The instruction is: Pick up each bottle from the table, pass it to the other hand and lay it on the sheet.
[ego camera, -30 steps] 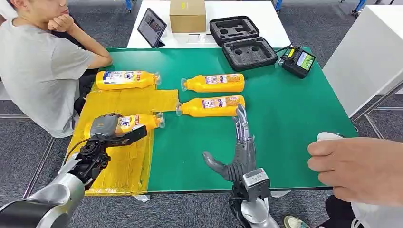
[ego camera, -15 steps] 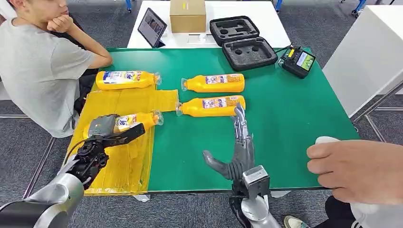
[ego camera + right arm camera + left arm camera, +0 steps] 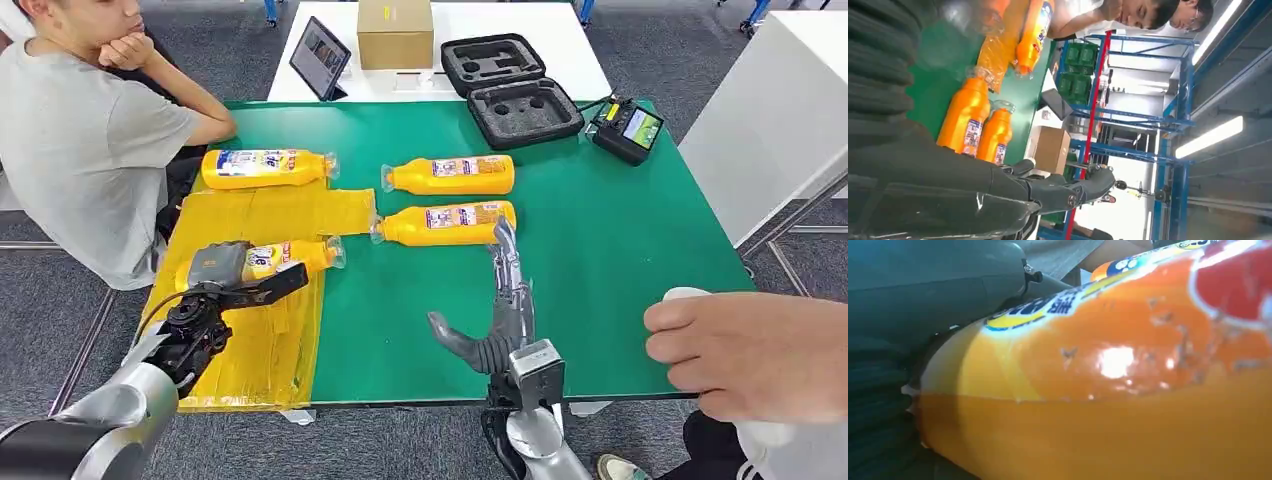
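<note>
Holding one bottle over the yellow sheet

Gripping with our left hand [image 3: 222, 268], we have an orange bottle [image 3: 290, 256] by its base end, lying on its side with the cap pointing toward the middle of the green counter [image 3: 620, 230]. From the head view we cannot tell whether this bottle rests on the yellow sheet [image 3: 260, 340] or sits just above it. In the left wrist view the orange body and its label sit pressed close against the hand's grey thumb.

Our right hand [image 3: 497, 320] is empty, with its fingers [image 3: 505, 260] stretched straight forward and the thumb spread out to the side. It stands edge-on above the counter near its front side, and the fingertips reach just beside the base end of a second bottle [image 3: 445, 223]; we cannot tell whether they touch it.

That second bottle lies on its side on the green surface, cap toward the sheet. A third bottle [image 3: 450, 175] lies parallel to it, farther back. A fourth bottle [image 3: 265, 167] lies on its side at the sheet's far edge.

A person in a grey shirt [image 3: 80, 140] sits at the left end of the counter. Another person's hand [image 3: 750, 355] rests on a white object at the front right corner. At the back stand an open black foam case [image 3: 510, 85], a small device with a screen [image 3: 628, 128], a tablet [image 3: 320, 57] and a cardboard box [image 3: 395, 33]
</note>
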`<move>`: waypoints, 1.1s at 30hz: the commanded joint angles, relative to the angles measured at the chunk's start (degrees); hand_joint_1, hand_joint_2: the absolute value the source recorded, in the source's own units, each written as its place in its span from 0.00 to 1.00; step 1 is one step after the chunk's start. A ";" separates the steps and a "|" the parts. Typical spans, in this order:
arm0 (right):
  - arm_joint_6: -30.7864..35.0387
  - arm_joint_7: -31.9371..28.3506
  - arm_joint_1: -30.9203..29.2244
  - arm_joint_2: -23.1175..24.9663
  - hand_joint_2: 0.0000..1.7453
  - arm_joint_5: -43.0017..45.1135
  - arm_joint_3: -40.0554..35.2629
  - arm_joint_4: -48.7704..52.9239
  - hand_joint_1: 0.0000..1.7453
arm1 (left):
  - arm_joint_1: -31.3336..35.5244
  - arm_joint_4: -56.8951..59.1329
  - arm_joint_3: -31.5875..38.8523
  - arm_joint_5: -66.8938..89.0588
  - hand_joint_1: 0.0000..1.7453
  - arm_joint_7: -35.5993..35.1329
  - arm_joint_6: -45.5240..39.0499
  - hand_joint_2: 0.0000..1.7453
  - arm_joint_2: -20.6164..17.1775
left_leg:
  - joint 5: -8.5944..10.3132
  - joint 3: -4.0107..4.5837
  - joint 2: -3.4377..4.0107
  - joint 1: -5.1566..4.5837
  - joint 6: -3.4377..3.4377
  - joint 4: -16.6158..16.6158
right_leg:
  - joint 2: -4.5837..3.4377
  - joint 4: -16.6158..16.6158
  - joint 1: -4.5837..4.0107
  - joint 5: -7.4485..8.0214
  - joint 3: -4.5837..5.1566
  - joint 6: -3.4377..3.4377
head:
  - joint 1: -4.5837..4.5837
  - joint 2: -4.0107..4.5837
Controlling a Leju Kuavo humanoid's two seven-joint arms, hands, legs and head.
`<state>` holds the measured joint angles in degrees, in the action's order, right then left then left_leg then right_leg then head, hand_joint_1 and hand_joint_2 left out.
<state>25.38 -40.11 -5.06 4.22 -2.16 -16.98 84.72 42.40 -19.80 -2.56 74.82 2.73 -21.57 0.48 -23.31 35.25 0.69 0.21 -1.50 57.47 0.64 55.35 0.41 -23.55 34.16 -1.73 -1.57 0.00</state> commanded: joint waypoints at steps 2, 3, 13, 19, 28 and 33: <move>0.65 0.11 -1.79 1.09 1.00 0.21 1.74 -4.02 0.00 | 1.25 4.54 -1.89 0.97 0.30 -0.79 0.34 1.00 -0.02 | -0.09 -0.24 0.00 0.01 0.07 -0.04 | -0.10 -0.02 0.01 -0.07 -0.21 0.05 | 0.00 0.00; 0.68 0.11 -1.69 1.11 1.00 0.24 1.79 -4.08 0.00 | 1.21 4.56 -2.14 1.25 0.27 -0.86 0.33 1.00 -0.08 | -0.05 -0.14 0.01 0.01 0.04 -0.03 | -0.07 -0.03 0.00 -0.03 -0.13 0.03 | 0.00 0.00; 1.52 0.11 -1.02 1.10 1.00 -0.06 2.09 -4.39 0.00 | 0.68 4.49 -3.44 2.66 0.00 -0.99 0.83 1.00 -0.44 | -0.15 -0.34 0.01 0.02 0.10 -0.04 | -0.14 -0.01 0.00 -0.12 -0.31 0.07 | 0.00 0.00; 1.49 0.11 -1.04 1.33 1.00 0.07 1.98 -4.95 0.00 | 0.45 4.16 -5.00 4.52 0.00 -1.92 0.43 1.00 -0.63 | -0.12 -0.27 0.00 0.03 0.07 -0.04 | -0.10 -0.03 -0.01 -0.09 -0.26 0.06 | 0.00 0.00; 1.24 0.11 -1.23 1.55 1.00 0.09 1.91 -5.29 0.00 | 0.02 4.06 -4.98 4.44 0.00 -1.30 0.90 1.00 -1.19 | -0.12 -0.30 0.07 0.01 0.09 -0.04 | -0.18 -0.02 0.00 -0.08 -0.25 0.06 | 0.00 0.00; 1.24 0.11 -1.06 1.36 1.00 0.03 2.02 -5.28 0.00 | -0.34 3.35 -4.55 3.33 0.00 1.57 0.73 1.00 -0.53 | -0.11 -0.29 0.06 0.00 0.07 -0.06 | -0.16 -0.03 0.01 -0.07 -0.25 0.05 | 0.00 0.00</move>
<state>26.67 -40.11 -5.01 4.76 -2.16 -16.24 82.62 42.37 -19.04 -5.99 78.93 1.81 -21.42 0.46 -23.31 35.22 0.68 0.21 -1.50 57.46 0.64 55.35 0.41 -23.55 34.12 -1.73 -1.57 0.00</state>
